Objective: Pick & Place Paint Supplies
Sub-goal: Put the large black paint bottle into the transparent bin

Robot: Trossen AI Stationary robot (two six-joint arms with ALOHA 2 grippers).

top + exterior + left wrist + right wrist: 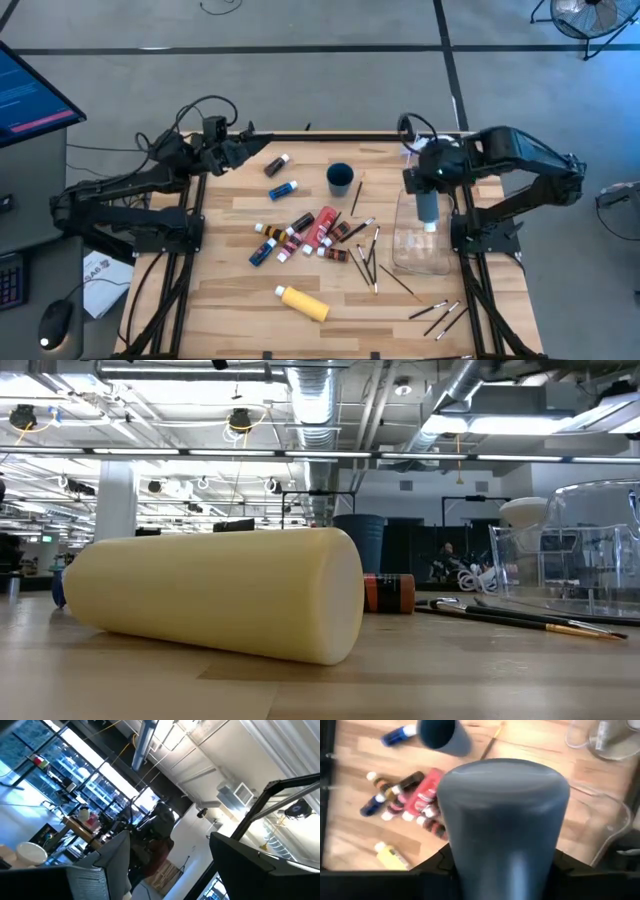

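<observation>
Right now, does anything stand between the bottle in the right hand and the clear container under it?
Nothing visible does. The right hand holds the grey-blue bottle cap-down directly above the clear container, whose top looks open.

The high view looks straight down on the whole light wooden desk (230,300), the low view sits at its surface tight against the cream-yellow plastic bottle (215,592) both share, and the left wrist view tilts up toward the ceiling.
</observation>
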